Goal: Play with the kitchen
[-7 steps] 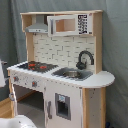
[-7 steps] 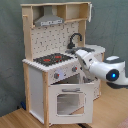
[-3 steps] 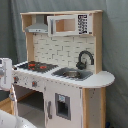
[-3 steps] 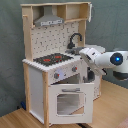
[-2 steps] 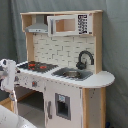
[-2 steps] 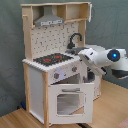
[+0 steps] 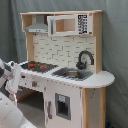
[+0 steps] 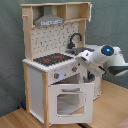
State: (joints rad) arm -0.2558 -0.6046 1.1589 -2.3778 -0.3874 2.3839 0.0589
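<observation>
Second exterior view: arm beside the kitchen; tool state unreadable.

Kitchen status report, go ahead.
Gripper at the counter edge by the knobs, fingers unclear. Kitchen upright, oven door ajar. Nothing blocking.

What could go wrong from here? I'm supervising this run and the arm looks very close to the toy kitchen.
1. In the second exterior view the white robot arm sits right at the front edge of the tall white and light-wood toy kitchen, beside the knobs; a further push might shove or tip the unit.
2. The windowed oven door lies just below the arm, so a downward move could strike it.
3. The hand is not clearly visible, so contact is hard to judge.
</observation>
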